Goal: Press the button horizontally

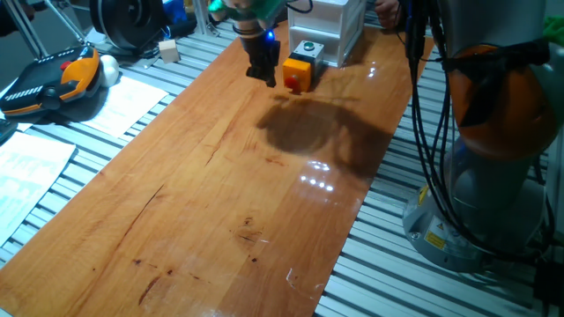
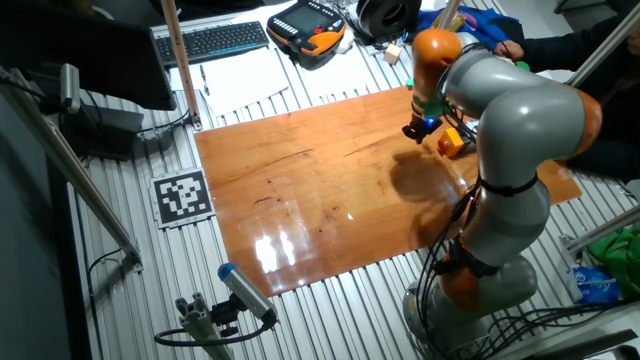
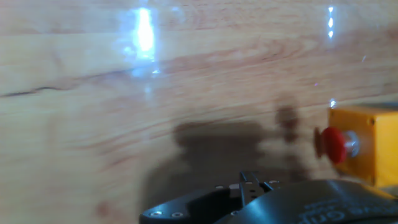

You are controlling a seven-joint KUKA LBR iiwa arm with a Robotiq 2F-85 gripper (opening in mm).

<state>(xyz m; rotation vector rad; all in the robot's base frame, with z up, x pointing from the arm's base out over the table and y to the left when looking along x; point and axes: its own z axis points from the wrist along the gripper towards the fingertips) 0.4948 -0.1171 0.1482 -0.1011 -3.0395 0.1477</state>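
1. One fixed view: gripper point(image 1: 263, 72) hangs low over the far end of the wooden table point(image 1: 220, 202), its dark fingers pointing down just left of the yellow box point(image 1: 300, 70). The button point(image 1: 292, 82) is a small red knob on the box's side, facing the gripper and close to it; whether they touch cannot be told. Behind the box stands a grey housing with a green button point(image 1: 308, 47), and behind that a white container point(image 1: 339, 26). An orange-and-black teach pendant point(image 1: 53, 84) lies on the metal bench to the left.

2. Other fixed view: the grey and orange arm point(image 2: 510, 110) bends over the table's far right corner. The gripper point(image 2: 418, 130) is just beside the yellow box point(image 2: 455, 143), with the button point(image 2: 443, 144) between them as a red dot. A keyboard point(image 2: 215, 40) and a printed marker tag point(image 2: 182, 196) lie off the board.

3. Hand view: the button point(image 3: 333, 145) sticks out sideways from the left face of the yellow box point(image 3: 367, 146) at the right edge, above bare wood and clear of the gripper body at the bottom edge. No fingertips show here, but the pincer is clenched.
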